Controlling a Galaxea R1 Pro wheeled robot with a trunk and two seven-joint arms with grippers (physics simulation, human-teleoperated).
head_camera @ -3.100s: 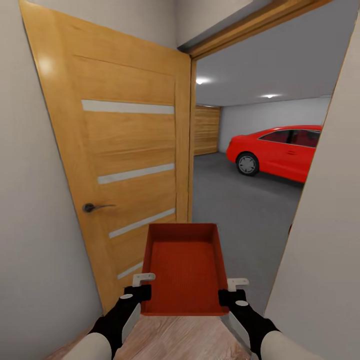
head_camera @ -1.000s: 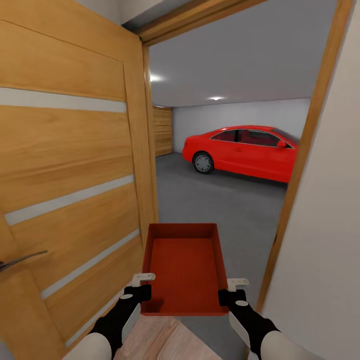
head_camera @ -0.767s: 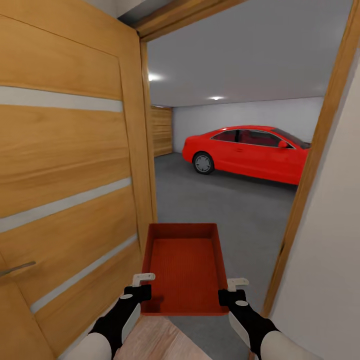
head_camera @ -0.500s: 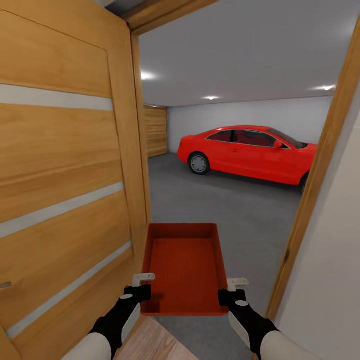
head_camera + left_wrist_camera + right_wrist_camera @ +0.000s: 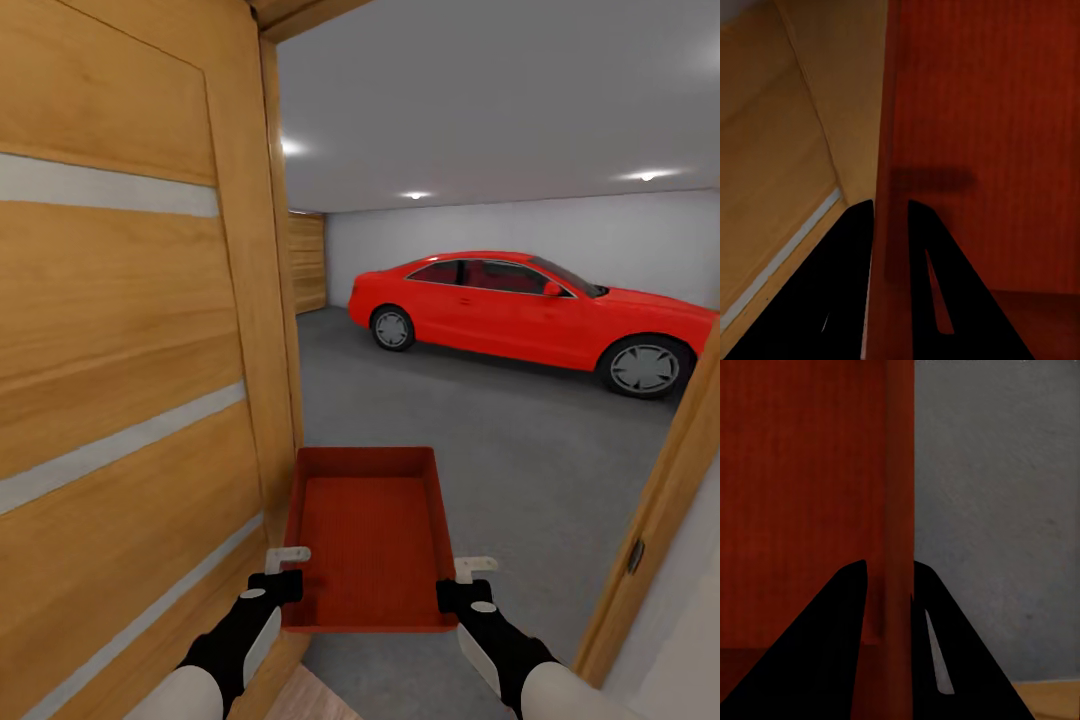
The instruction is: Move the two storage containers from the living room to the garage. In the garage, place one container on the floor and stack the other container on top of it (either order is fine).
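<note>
Left tool [image 5: 284, 568] and right tool [image 5: 468, 580] clamped on container [image 5: 368, 535] side walls; keep level, steer clear of door [image 5: 130, 380] into garage.

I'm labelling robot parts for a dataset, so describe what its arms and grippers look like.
Both arms have white rounded forearm shells and black wrist sections. The left gripper and right gripper have black bodies with light grey bracket-like tips; in the wrist views the fingers are black tapering wedges, one in each view with a narrow slot through it.
</note>
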